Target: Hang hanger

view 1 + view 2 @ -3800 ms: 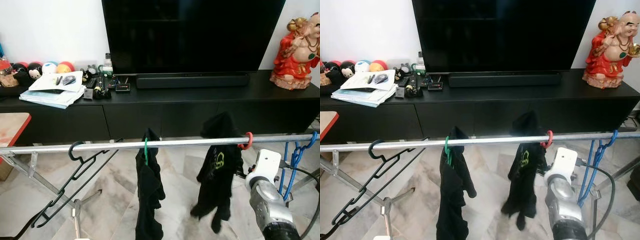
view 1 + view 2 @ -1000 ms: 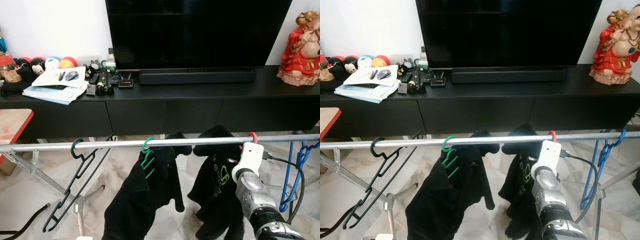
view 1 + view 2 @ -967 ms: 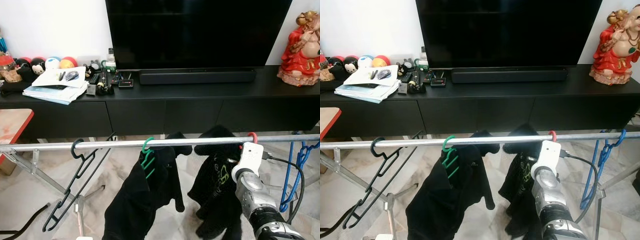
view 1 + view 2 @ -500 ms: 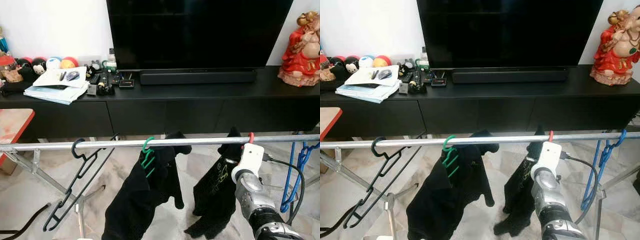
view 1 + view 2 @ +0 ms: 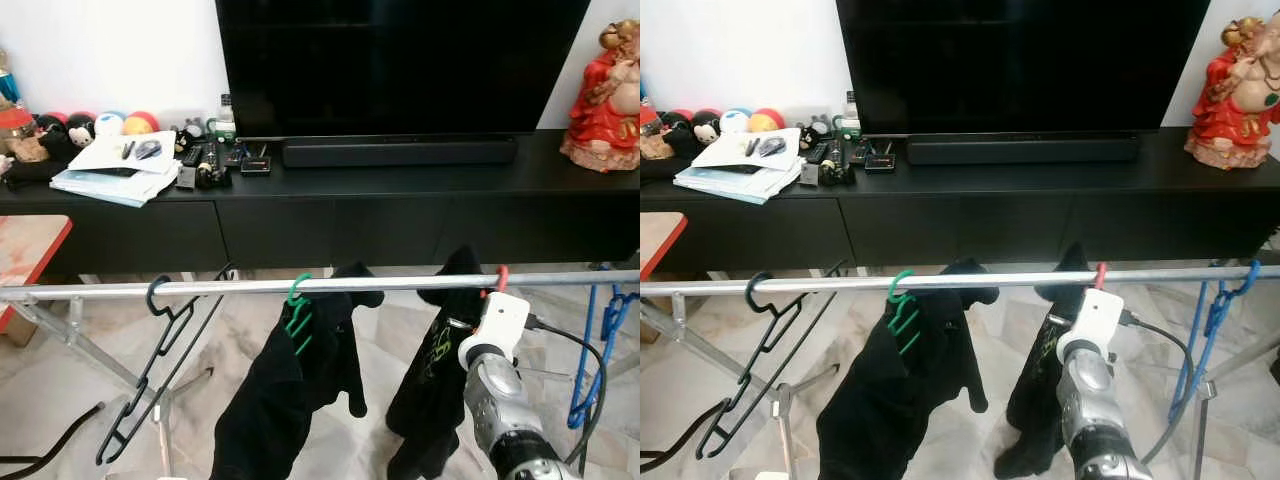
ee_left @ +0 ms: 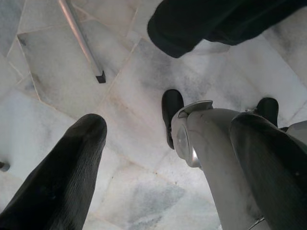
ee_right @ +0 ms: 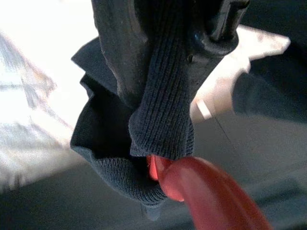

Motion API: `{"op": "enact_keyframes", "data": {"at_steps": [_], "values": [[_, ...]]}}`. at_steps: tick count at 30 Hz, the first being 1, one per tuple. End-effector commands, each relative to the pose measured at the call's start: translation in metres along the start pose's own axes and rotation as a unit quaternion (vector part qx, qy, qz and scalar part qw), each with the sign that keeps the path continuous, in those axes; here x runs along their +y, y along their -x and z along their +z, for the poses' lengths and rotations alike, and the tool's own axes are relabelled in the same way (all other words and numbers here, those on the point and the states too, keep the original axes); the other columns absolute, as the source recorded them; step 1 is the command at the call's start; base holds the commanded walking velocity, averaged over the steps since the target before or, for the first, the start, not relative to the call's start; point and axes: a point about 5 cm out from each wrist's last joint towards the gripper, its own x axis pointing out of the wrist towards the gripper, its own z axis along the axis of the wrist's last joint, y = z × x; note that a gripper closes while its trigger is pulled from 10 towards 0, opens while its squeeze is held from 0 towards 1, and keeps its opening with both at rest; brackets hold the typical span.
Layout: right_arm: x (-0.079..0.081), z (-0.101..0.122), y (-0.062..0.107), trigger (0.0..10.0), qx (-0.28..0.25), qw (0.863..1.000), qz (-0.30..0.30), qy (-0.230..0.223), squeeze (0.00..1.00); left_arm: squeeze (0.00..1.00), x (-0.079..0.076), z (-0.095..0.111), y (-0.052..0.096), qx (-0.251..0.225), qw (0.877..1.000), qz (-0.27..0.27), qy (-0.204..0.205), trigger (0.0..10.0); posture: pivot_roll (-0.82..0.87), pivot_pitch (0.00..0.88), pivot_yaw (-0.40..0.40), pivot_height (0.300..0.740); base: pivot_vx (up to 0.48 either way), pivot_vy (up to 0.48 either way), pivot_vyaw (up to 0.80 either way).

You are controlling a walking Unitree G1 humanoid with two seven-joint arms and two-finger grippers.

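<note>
We saw the red hanger hooked over the metal rail, toward its right end, with a black garment hanging from it, green print on the front. In the right wrist view the red plastic came out from under a ribbed dark collar, and our right gripper was clamped on that collar and hanger neck, its black fingers pressed into the cloth. In the head views our right arm rose from below with its white wrist block just under the rail, touching the garment.

Just to the left hung a green hanger carrying another black garment, tilted so the cloth spread out sideways. Farther left a bare black hanger hung by its hook on the rail. At the right end a blue hanger dangled.

Our left gripper hung low over the marble floor, its fingers well apart and holding nothing; between them we saw our own silver leg and black foot.

Beyond the rail stood a long black cabinet with a large television and a sound bar on it, a red figurine at the right, papers and small toys at the left.
</note>
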Motion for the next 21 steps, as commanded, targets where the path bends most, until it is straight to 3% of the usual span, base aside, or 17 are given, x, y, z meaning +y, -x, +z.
{"op": "enact_keyframes", "data": {"at_steps": [1, 6, 11, 13, 14, 15, 16, 19, 21], "values": [[0.003, 0.022, -0.001, 0.0, -0.066, 0.998, 0.009, -0.004, 0.00, 0.00, 0.002, -0.006, 0.001, 0.010, 1.000, 0.004, -0.002, 10.0, 0.04, 0.056, 0.025, 0.740, 0.000, 0.000, 0.00], [-0.005, 0.026, 0.013, 0.0, -0.138, 0.990, 0.016, -0.013, 0.00, 0.00, 0.002, -0.007, 0.001, 0.010, 1.000, 0.004, -0.002, 10.0, 0.04, 0.054, 0.026, 0.740, 0.000, 0.000, 0.00], [-0.014, 0.019, 0.026, 0.3, -0.161, 0.987, 0.015, -0.014, 0.00, 0.00, -0.002, -0.008, 0.001, 0.012, 1.000, 0.001, -0.005, 10.0, 0.03, 0.054, 0.024, 0.740, 0.000, 0.000, 0.00], [-0.017, 0.012, 0.033, 2.4, -0.160, 0.987, 0.015, -0.012, 0.00, 0.00, -0.002, -0.008, 0.001, 0.012, 1.000, 0.000, -0.005, 10.0, 0.03, 0.054, 0.024, 0.740, 0.000, 0.000, 0.00], [-0.019, 0.006, 0.037, 4.8, -0.156, 0.988, 0.013, -0.011, 0.00, 0.00, -0.002, -0.008, 0.001, 0.012, 1.000, 0.000, -0.005, 10.0, 0.03, 0.052, 0.021, 0.740, 0.000, 0.000, 0.00], [-0.020, 0.003, 0.040, 4.8, -0.152, 0.988, 0.011, -0.010, 0.00, 0.00, -0.002, -0.008, 0.001, 0.012, 1.000, 0.000, -0.005, 10.0, 0.03, 0.052, 0.021, 0.740, 0.000, 0.000, 0.00], [-0.023, -0.007, 0.045, 10.0, -0.138, 0.990, 0.006, -0.008, 0.00, 0.00, -0.002, -0.008, 0.001, 0.012, 1.000, 0.000, -0.005, 10.0, 0.03, 0.052, 0.021, 0.740, 0.000, 0.000, 0.00], [-0.028, -0.042, 0.065, 10.0, -0.085, 0.996, 0.008, 0.008, 0.00, 0.00, 0.000, -0.008, 0.001, 0.012, 1.000, 0.001, -0.005, 10.0, 0.03, 0.049, 0.022, 0.740, 0.000, 0.000, 0.00], [-0.029, -0.052, 0.070, 10.0, -0.069, 0.997, 0.010, 0.016, 0.00, 0.00, 0.001, -0.009, 0.002, 0.013, 1.000, 0.001, -0.005, 10.0, 0.03, 0.049, 0.022, 0.740, 0.000, 0.000, 0.00]]}}
